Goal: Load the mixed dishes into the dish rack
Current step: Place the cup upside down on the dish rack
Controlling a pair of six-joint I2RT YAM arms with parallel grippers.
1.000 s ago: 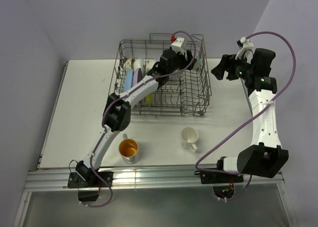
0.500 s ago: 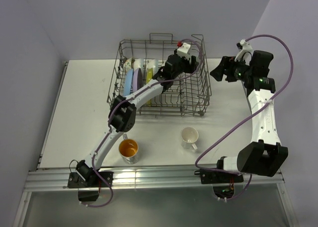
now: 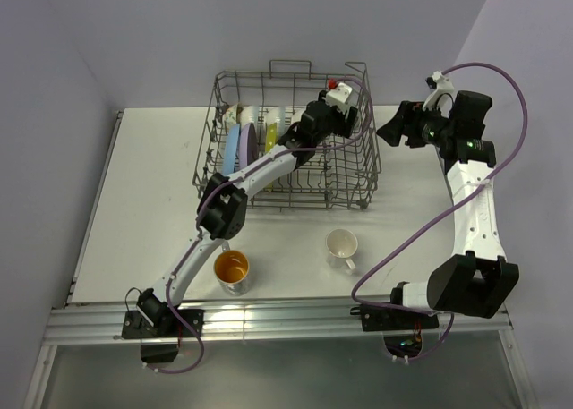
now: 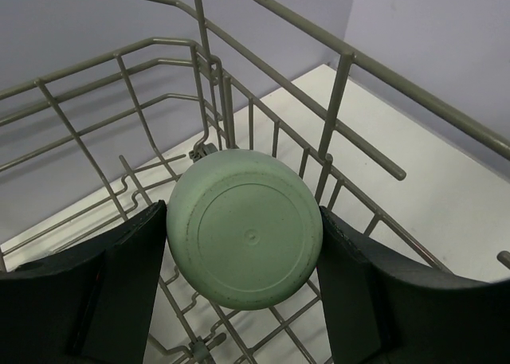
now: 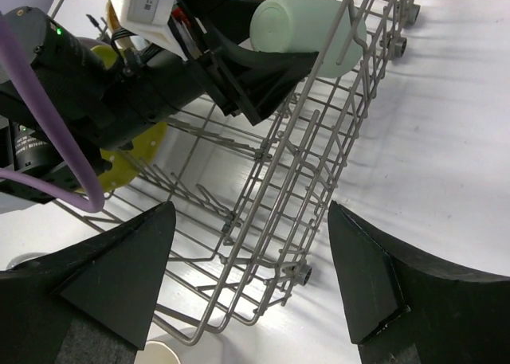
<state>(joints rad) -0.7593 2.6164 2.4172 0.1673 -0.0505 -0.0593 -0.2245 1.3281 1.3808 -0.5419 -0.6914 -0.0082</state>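
The dish rack (image 3: pixel 360 178) held a blue plate (image 3: pixel 235 147), a lavender plate (image 3: pixel 248 140) and a yellow-green plate (image 3: pixel 269 124) on edge at its left end. Inside its right end, the left gripper (image 3: pixel 340 115) was clamped on the green cup (image 4: pixel 245 238). The right gripper (image 3: pixel 397 127) hung spread and empty beside the rack. An orange cup (image 3: pixel 231 268) and a white mug (image 3: pixel 341 246) stood on the table (image 3: pixel 143 203).

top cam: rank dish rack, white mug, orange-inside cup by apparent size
1. dish rack: by far the largest.
2. orange-inside cup and white mug: these look about alike from above, so I won't rank one over the other.
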